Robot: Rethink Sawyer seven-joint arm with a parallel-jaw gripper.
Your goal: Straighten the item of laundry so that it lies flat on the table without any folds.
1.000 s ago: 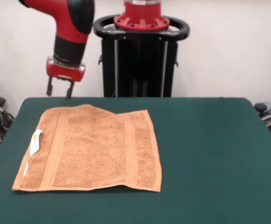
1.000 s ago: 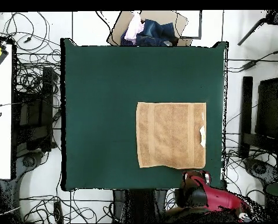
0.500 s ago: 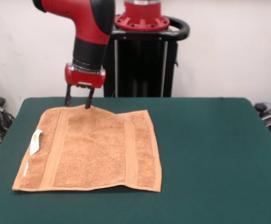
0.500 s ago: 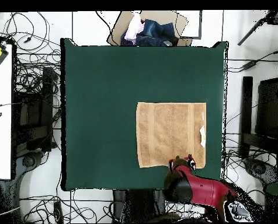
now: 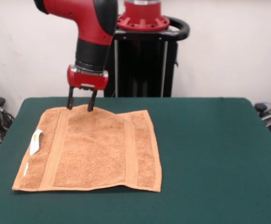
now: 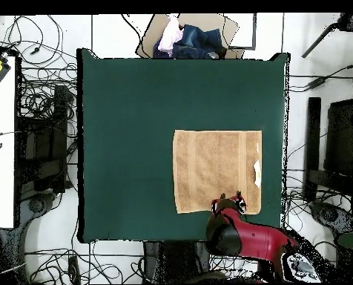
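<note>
Since half a second ago the red and black arm's gripper (image 5: pixel 80 106) is seen lowered slightly and shifted a little along the towel's far edge; a second ago it hung a little to the side, near the towel's far left corner. The cloth itself is unchanged in outline.

The two dark fingers are spread apart, pointing down at a slight tilt, tips level with the far hem of the orange-tan terry-cloth hand towel (image 5: pixel 92 148). Nothing is held between them. Whether the tips touch the cloth cannot be told from the front view; in the overhead view the gripper (image 6: pixel 230 201) overlaps the towel's (image 6: pixel 213 169) edge nearest the robot's base.

The towel is laid on the large dark green felt-topped table (image 5: pixel 210 154), toward the left half in the front view, roughly square. Woven border bands are seen running front to back near both side edges. The far edge is uneven: a slight hump under the gripper, then a dip and a step toward the right corner. A small white tag (image 5: pixel 35 141) is curled up at the left edge.

A pile of clothes (image 6: pixel 185 38) is seen beyond the table's far edge in the overhead view.
</note>
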